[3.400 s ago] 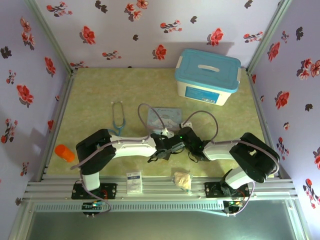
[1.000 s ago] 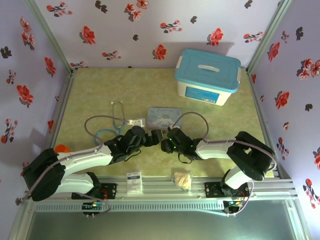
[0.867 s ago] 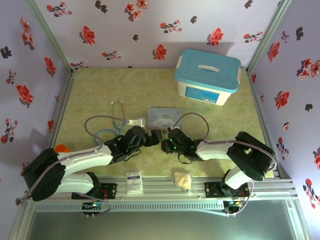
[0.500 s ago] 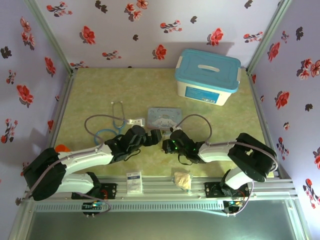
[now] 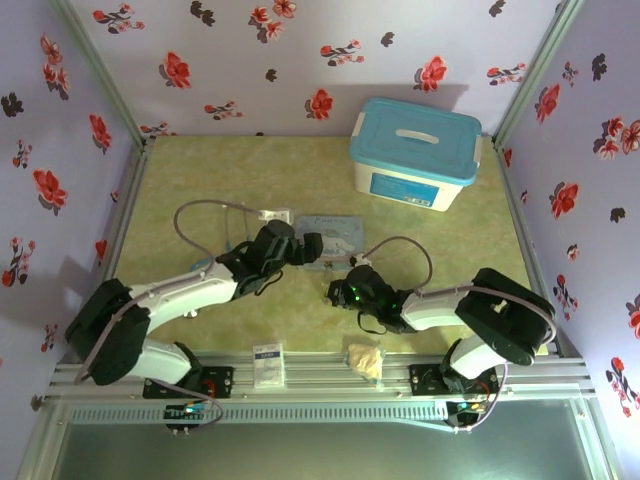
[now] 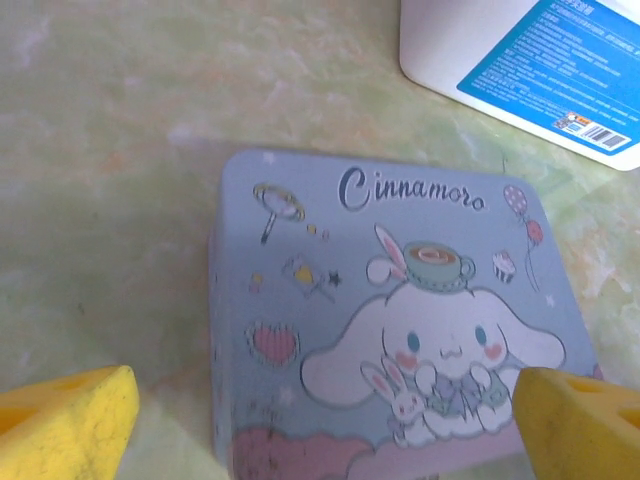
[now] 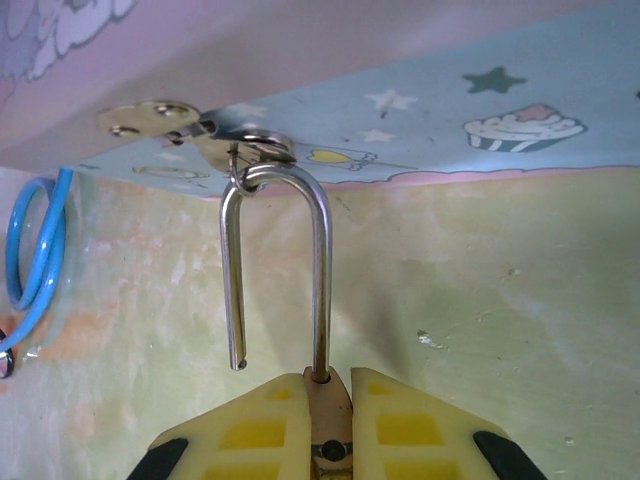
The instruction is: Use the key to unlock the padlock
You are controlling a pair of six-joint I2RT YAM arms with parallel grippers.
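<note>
My right jaws [image 7: 328,388] are clenched on the body of the padlock [image 7: 328,412], which sits right between my fingertips. Its shackle [image 7: 322,290] rises straight ahead with one leg hanging free of the body, so I judge the lock sprung. I cannot see the key anywhere. The shackle's bend is hooked through the latch [image 7: 245,145] on the side of the tin [image 7: 450,110] just beyond. To finish well, I should grip the body firmly and walk the free leg back out through the latch ring without twisting or dragging the tin. There is bare table [image 7: 480,300] to the right of my jaws, while a blue tube [image 7: 30,250] loops at the left, so I would back off rightward. My left jaws [image 6: 325,420] hang released, spread wide over the tin's near edge, with the white box [image 6: 520,60] farther ahead.
</note>
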